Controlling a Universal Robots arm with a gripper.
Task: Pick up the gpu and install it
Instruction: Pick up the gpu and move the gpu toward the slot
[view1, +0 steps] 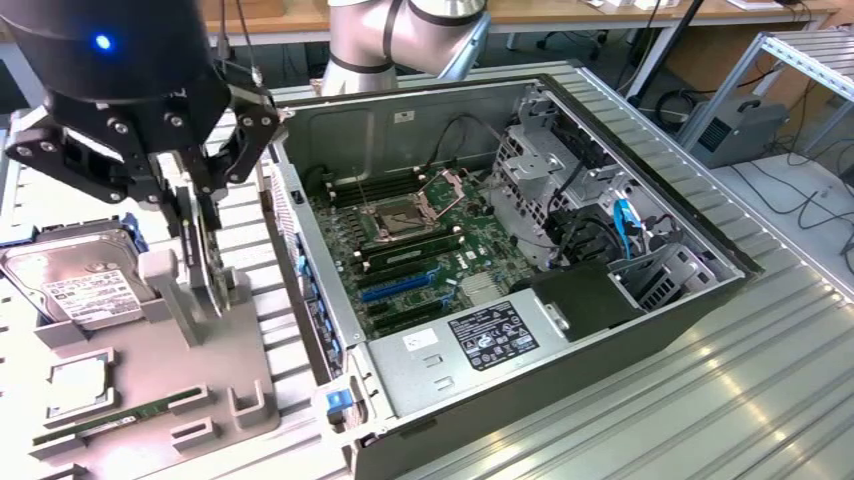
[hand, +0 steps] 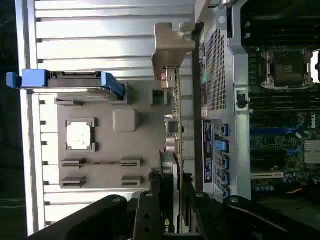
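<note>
The gpu (view1: 207, 258) hangs on edge in my gripper above the parts tray (view1: 247, 395), at the exterior view's left. My black gripper (view1: 198, 215) reaches down over it, with a finger on each side of the thin card. In the wrist view I see the gpu (hand: 176, 117) edge-on, its pale metal bracket (hand: 169, 47) at the far end, and my gripper (hand: 172, 192) shut on the card's near part. The open computer case (view1: 641, 300) lies beside the tray, with the motherboard (view1: 427, 235) and its blue expansion slots (view1: 395, 288) exposed.
On the tray lie a silver hard drive (view1: 78, 285) with blue rails, a square processor chip (view1: 80, 380) and a green RAM stick (view1: 100, 425). The case's slotted wall (hand: 216, 65) stands close beside the card. Drive cages and cables (view1: 587, 210) fill the case's far side.
</note>
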